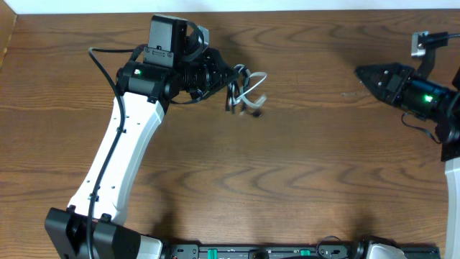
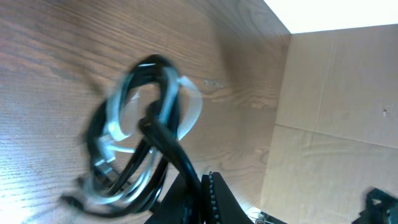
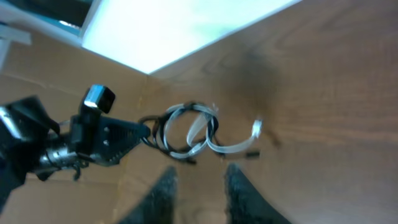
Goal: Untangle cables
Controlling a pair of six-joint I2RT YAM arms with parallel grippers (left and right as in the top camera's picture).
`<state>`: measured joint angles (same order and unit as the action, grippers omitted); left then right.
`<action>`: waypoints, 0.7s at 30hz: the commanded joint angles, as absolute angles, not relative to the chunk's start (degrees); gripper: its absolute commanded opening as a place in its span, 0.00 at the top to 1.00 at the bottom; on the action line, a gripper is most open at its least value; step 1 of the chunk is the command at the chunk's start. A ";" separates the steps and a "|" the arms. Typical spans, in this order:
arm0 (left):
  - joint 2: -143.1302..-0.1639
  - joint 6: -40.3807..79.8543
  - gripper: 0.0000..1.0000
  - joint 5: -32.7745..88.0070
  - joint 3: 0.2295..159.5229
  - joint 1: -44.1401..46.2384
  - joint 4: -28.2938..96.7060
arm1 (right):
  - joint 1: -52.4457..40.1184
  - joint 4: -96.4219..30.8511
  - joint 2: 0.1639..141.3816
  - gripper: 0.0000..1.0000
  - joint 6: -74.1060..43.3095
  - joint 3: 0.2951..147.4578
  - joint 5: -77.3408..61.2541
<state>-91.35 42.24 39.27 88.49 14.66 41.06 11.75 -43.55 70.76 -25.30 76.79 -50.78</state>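
Note:
The black and white cables (image 1: 244,90) are wound together in a small looped bundle at the table's back middle. My left gripper (image 1: 228,78) is shut on the bundle's left side. In the left wrist view the jaws (image 2: 196,186) pinch the black cable (image 2: 163,134), and the white cable (image 2: 189,109) loops through it, blurred. The bundle also shows in the right wrist view (image 3: 186,130), with a white end (image 3: 256,129) trailing right. My right gripper (image 1: 363,72) is far to the right of the bundle, open and empty, its fingers (image 3: 199,186) apart.
The wooden table (image 1: 302,165) spreads between the arms. Cardboard walls (image 2: 336,112) stand at the table's edges. A black rail with electronics (image 1: 287,252) runs along the front edge.

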 commanded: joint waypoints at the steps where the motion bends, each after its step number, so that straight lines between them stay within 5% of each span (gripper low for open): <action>1: -90.65 40.07 0.93 42.19 89.10 14.41 38.85 | 10.24 -45.28 72.79 0.61 -21.08 76.84 -49.87; 10: -90.65 26.94 0.93 53.58 89.10 14.41 30.41 | 4.64 -44.95 76.88 0.27 -13.13 76.84 -51.40; 21: -90.65 25.82 0.93 66.61 89.10 14.41 20.16 | -1.32 -41.25 84.29 0.21 -7.35 76.84 -51.96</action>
<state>-91.35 27.94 59.59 88.49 14.68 21.47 -0.51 -41.80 82.21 -9.56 76.79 -50.65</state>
